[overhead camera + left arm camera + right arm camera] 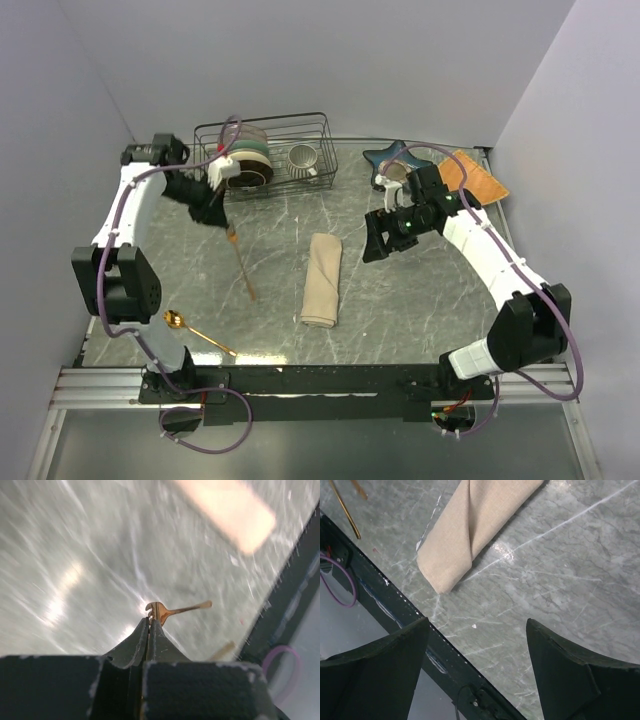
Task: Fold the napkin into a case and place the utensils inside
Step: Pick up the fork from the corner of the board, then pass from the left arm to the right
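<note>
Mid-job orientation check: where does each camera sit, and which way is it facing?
Top external: above and behind the bases, looking down on the table; both arms show, left hand holding the fork, right hand open.
Left wrist: looks down past its shut hand at the fork and blurred tabletop.
Right wrist: looks down between its open fingers at the case by the table's near edge.
Shared: the case appears in all three.

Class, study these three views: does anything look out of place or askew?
The fork stands out: the left end effector pinches it at its tine end, so it hangs slanted. The spoon lies alone near the table's front edge, well apart from the case.
</note>
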